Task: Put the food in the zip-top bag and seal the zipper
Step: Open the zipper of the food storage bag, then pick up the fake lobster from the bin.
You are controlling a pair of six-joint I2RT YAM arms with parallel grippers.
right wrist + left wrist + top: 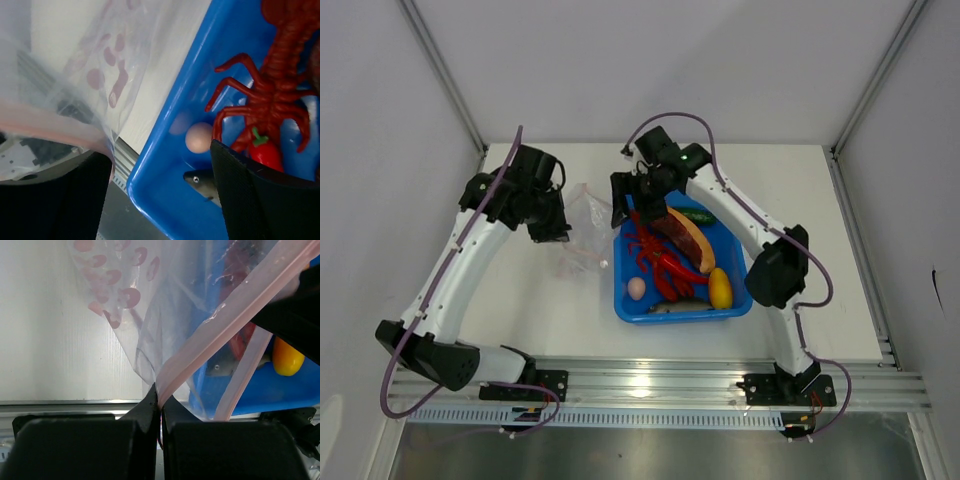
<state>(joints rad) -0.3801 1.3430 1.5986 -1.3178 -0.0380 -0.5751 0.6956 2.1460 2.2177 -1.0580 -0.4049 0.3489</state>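
Bag: clear crinkly plastic with pink-red round prints, just left of the blue tub, held at its mouth edge.
Zipper: thin pale pink strip, pinched between the closed fingers of the left gripper; second strip running apart from it, mouth unsealed.
Steak: brown slab, lying aslant in the tub's far half.
Cucumber: green, at the far wall behind the steak.
Crustacean: red, long-legged, mid-tub.
Chili: red with green stem, touching the crustacean's legs.
Mango: yellow, near-right corner.
Egg: pale, near-left side.
Fish: grey, along the near wall, between egg and mango.
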